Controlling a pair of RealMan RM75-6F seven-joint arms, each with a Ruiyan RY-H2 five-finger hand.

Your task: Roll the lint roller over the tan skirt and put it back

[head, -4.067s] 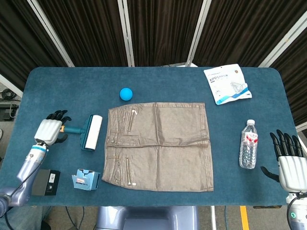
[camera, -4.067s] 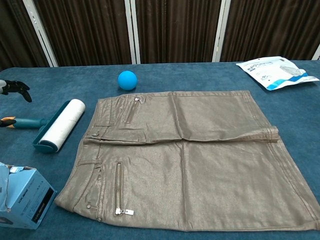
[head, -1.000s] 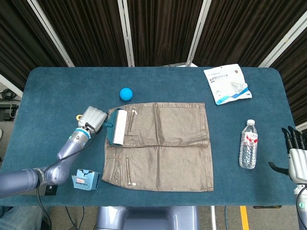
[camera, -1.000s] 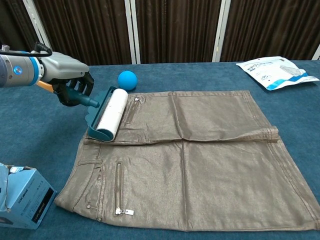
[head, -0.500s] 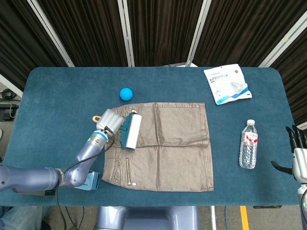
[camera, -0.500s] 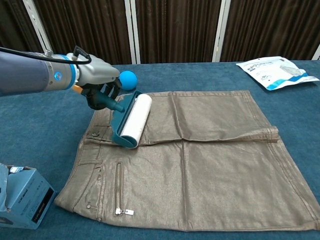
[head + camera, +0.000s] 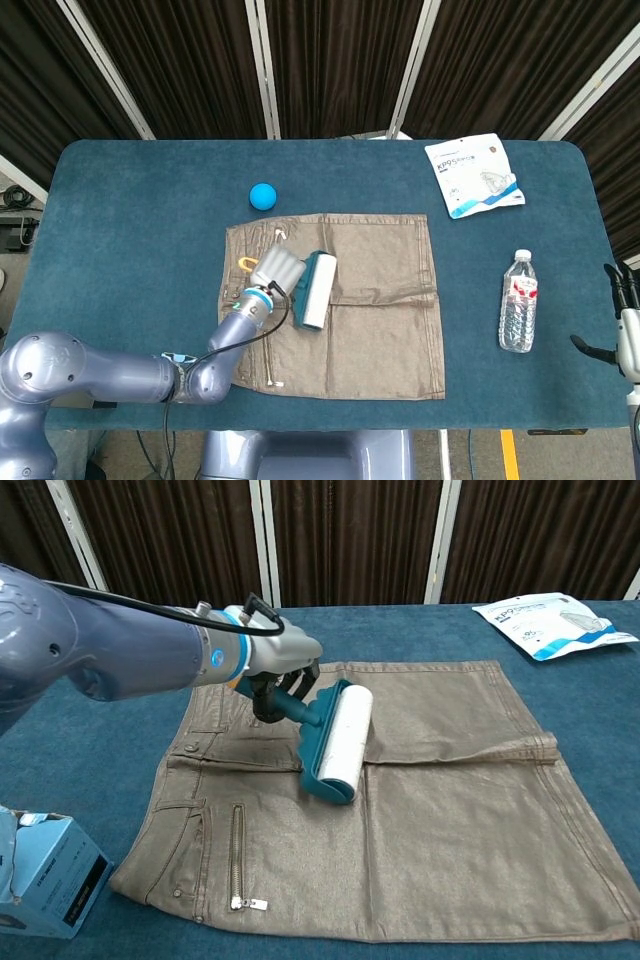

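The tan skirt (image 7: 370, 300) (image 7: 450, 780) lies flat in the middle of the blue table. A lint roller (image 7: 314, 290) (image 7: 338, 737) with a teal frame and white roll rests on the skirt's left-centre area. My left hand (image 7: 277, 268) (image 7: 280, 670) grips its teal handle, over the skirt's waistband side. My right hand (image 7: 628, 330) shows only partly at the right edge of the head view, off the table, fingers spread and holding nothing. It is not in the chest view.
A blue ball (image 7: 262, 195) sits behind the skirt. A white mask packet (image 7: 472, 175) (image 7: 548, 615) lies at the back right. A water bottle (image 7: 518, 302) lies right of the skirt. A small blue box (image 7: 45, 872) is at the front left.
My left hand has pushed the lint roller rightward across the skirt, from its left edge toward the centre. The right hand has stayed at the frame's right edge.
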